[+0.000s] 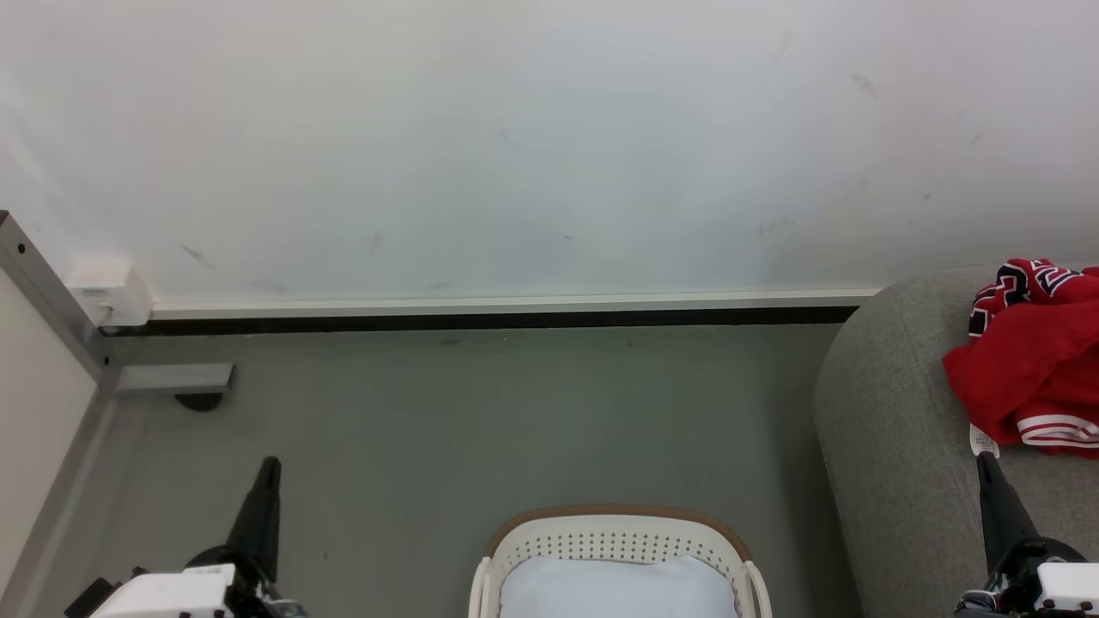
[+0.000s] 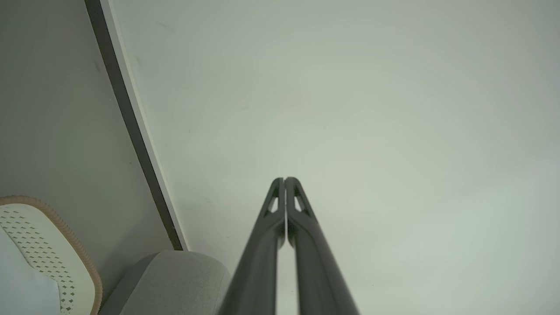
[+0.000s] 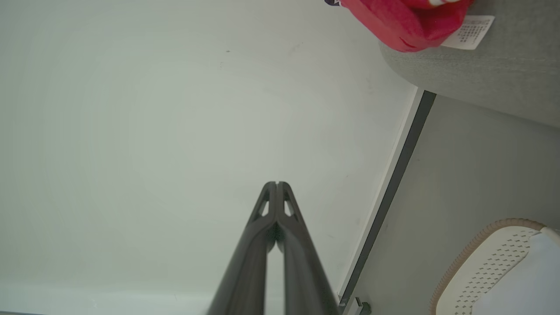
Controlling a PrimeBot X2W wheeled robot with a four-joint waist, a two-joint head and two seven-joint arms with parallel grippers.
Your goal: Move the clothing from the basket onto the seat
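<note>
The red jersey (image 1: 1035, 369) lies bunched on the grey sofa (image 1: 893, 446) at the right, its white tag (image 1: 984, 441) hanging at the lower edge; the right wrist view shows the jersey (image 3: 407, 19) and tag (image 3: 468, 30) on the sofa's arm (image 3: 494, 74). The cream basket (image 1: 614, 549) with its brown rim stands on the floor at the bottom centre, holding a pale bluish-white sheet (image 1: 618, 588). My left gripper (image 1: 270, 468) is at the lower left, shut with nothing in it (image 2: 284, 180). My right gripper (image 1: 985, 461) is shut and empty, its tip just below the tag (image 3: 276, 183).
A white wall (image 1: 515, 146) with a skirting board (image 1: 498, 311) runs behind the grey floor (image 1: 481, 429). A metal frame leg (image 1: 172, 378) and a white socket box (image 1: 107, 292) sit at the left. The basket (image 2: 39, 249) and sofa arm (image 2: 175, 280) show in the left wrist view.
</note>
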